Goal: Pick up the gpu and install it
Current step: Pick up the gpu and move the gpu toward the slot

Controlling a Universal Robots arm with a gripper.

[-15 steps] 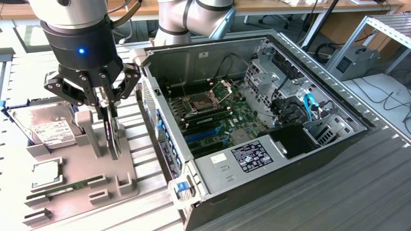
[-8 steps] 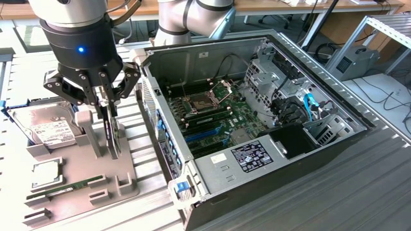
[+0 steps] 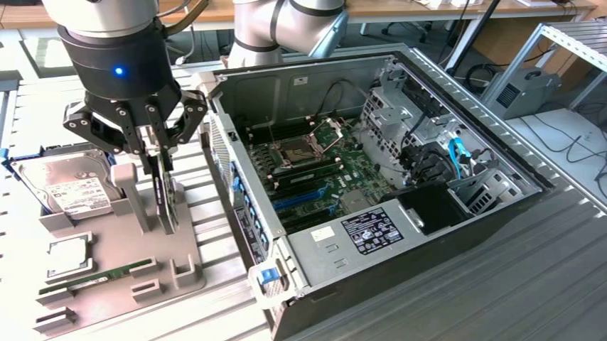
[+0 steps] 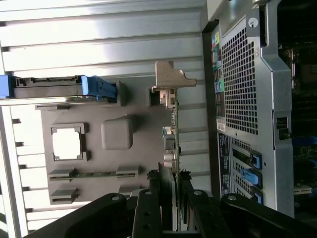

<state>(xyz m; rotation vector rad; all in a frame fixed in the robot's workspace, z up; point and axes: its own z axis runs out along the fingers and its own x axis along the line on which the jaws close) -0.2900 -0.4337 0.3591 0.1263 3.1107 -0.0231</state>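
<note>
The gpu [image 3: 168, 195] stands on edge at the right side of the grey parts tray [image 3: 119, 245], a thin green card with a black cooler. My gripper [image 3: 163, 158] is directly over it, its fingers coming down on both faces of the card's upper part and shut on it. In the wrist view the gpu [image 4: 173, 131] shows edge-on, with its silver bracket [image 4: 171, 77] at the far end, and the gripper [image 4: 174, 193] clamps the near end. The open computer case [image 3: 379, 177] lies just to the exterior view's right of the tray.
On the tray lie a hard drive [image 3: 62, 186] in a blue frame, a square processor [image 3: 68, 257] and a green memory stick [image 3: 99, 275]. The case's perforated rear wall [image 4: 242, 84] stands close beside the card. Blue slots [image 3: 303, 199] show on the motherboard. A slatted metal table [image 3: 531, 284] lies beneath everything.
</note>
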